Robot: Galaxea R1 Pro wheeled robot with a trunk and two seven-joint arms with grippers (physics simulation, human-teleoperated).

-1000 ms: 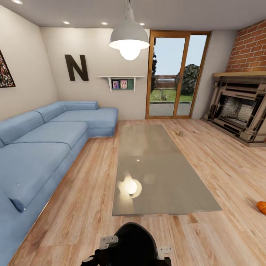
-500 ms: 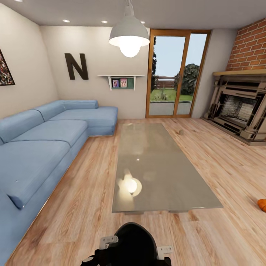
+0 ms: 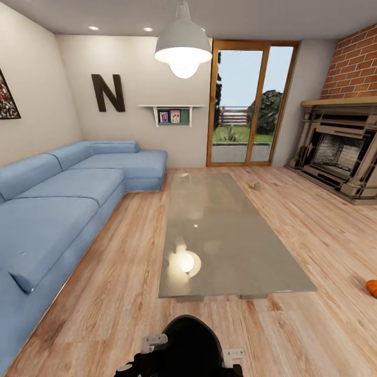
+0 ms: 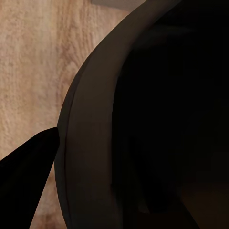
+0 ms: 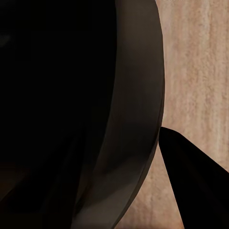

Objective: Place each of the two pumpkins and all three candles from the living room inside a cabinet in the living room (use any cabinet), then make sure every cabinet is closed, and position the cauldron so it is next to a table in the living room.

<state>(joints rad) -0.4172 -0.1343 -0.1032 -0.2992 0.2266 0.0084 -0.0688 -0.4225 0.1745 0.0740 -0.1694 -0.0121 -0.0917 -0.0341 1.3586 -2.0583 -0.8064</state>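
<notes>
Cauldron: black, low in my head view just in front of my trunk, short of the near end of the table; its dark rim crowds my left wrist view and my right wrist view.
My left gripper: one dark finger lies outside the rim; jaw state I cannot tell.
My right gripper: one finger outside the rim; cannot tell.
Pumpkin: on the wooden floor far right, well apart from me.
Candle: on the floor beyond the table's far right side.
</notes>
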